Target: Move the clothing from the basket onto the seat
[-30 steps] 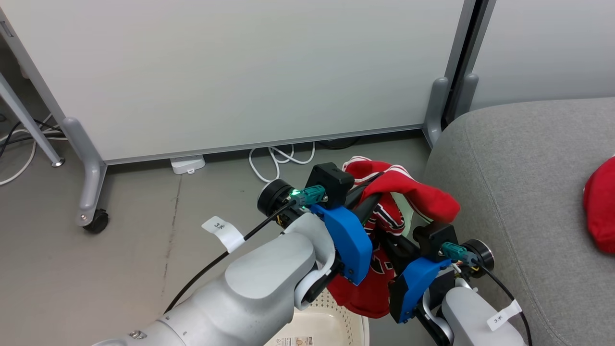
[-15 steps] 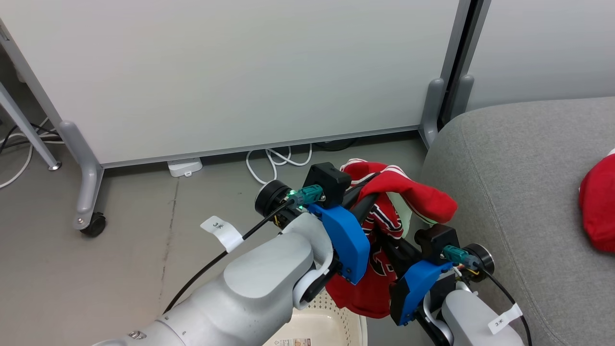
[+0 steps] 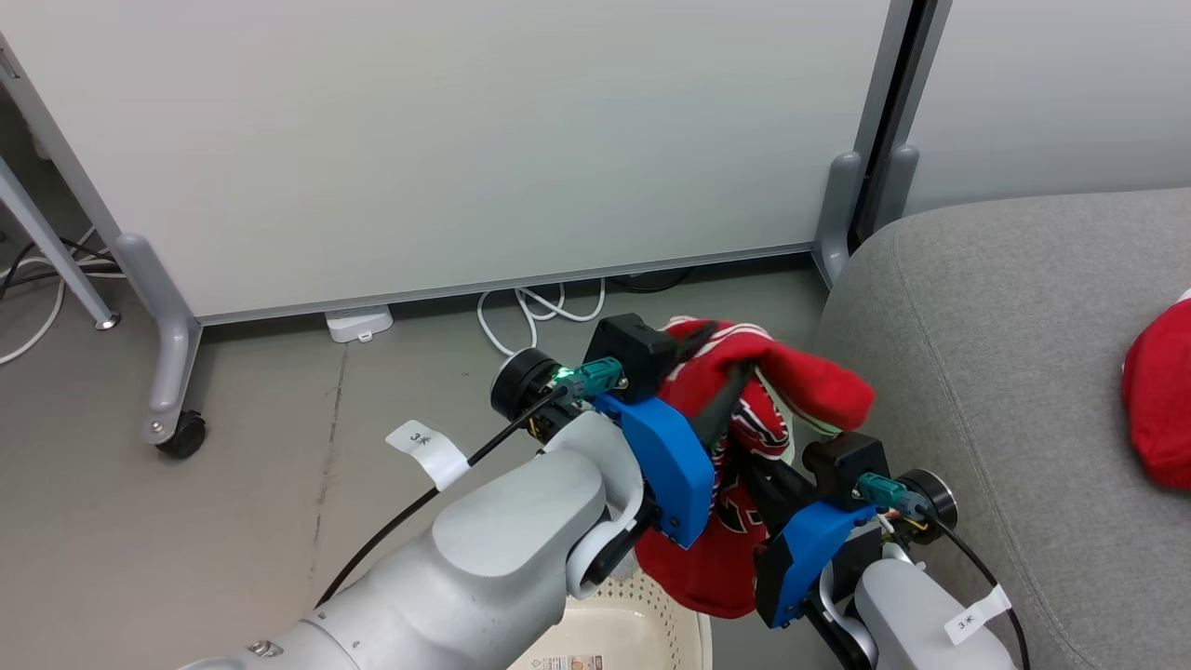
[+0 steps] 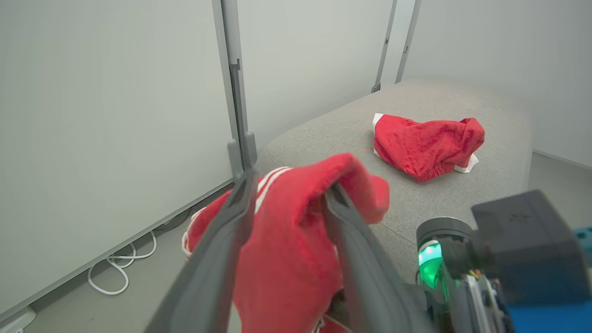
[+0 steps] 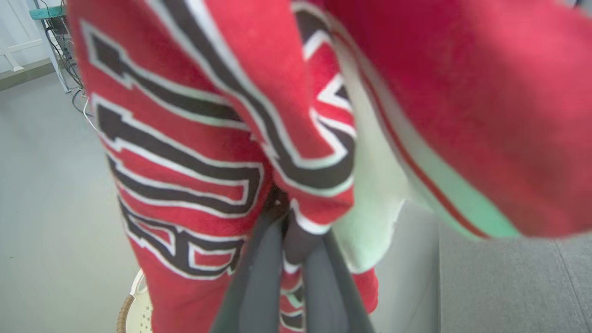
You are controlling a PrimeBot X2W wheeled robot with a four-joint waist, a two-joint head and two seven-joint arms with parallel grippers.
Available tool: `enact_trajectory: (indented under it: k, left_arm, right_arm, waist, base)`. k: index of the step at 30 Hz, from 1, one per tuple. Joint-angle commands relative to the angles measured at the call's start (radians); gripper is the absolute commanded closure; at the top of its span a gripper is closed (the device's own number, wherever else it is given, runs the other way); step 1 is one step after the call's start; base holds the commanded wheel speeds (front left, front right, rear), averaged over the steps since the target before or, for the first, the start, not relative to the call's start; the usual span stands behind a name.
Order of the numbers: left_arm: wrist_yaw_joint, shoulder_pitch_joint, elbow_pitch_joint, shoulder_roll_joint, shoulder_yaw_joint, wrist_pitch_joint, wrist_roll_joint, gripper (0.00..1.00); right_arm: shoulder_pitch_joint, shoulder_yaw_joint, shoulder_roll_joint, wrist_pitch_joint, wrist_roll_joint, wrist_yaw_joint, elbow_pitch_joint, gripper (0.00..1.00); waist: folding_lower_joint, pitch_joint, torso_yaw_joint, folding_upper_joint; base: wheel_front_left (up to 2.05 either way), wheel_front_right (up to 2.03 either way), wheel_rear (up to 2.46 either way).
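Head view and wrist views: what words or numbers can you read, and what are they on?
"3米": on the left cable tag, white, on the left arm's cable.
"3米": on the right cable tag, white, on the right arm's cable.
Big black-and-white letters on the lettered garment: too folded to read.
The sticker on the basket: too small to read.

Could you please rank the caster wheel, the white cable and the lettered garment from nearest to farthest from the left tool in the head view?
1. lettered garment, draped over the left tool.
2. white cable, on the floor under the partition.
3. caster wheel, far left on the floor.
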Motion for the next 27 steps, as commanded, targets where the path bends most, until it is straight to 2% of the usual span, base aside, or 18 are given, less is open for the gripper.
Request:
enact_trajectory:
  k: [1, 18, 22, 27]
  left_arm:
    - [0.006, 0.002, 0.003, 0.0, -0.002, -0.005, -0.004, 0.0]
    - [0.026, 0.025, 0.025, 0.0, 0.009, -0.05, -0.012, 0.0]
    - [0.032, 0.055, 0.04, 0.0, 0.041, -0.062, 0.011, 0.0]
    - [0.018, 0.13, -0.026, 0.026, 0.16, -0.062, 0.12, 0.0]
  right_arm:
    - [-0.016, 0.001, 0.002, -0.006, 0.007, 0.001, 0.003, 1.0]
    - [-0.013, -0.013, -0.007, -0.009, 0.008, 0.001, 0.002, 1.0]
    - [0.001, -0.027, -0.014, -0.008, 0.005, 0.001, -0.012, 1.0]
    - [0.022, -0.047, -0.017, -0.008, -0.007, 0.001, -0.039, 1.0]
  waist:
    - [0.0, 0.0, 0.0, 0.0]
    - [0.0, -0.004, 0.003, 0.0]
    - [0.0, -0.003, 0.007, 0.0]
    - [0.0, 0.001, 0.014, 0.0]
  base:
    - [0.0, 0.0, 0.0]
    - [0.0, 0.0, 0.0]
    - [0.0, 0.0, 0.0]
    - [0.0, 0.0, 0.0]
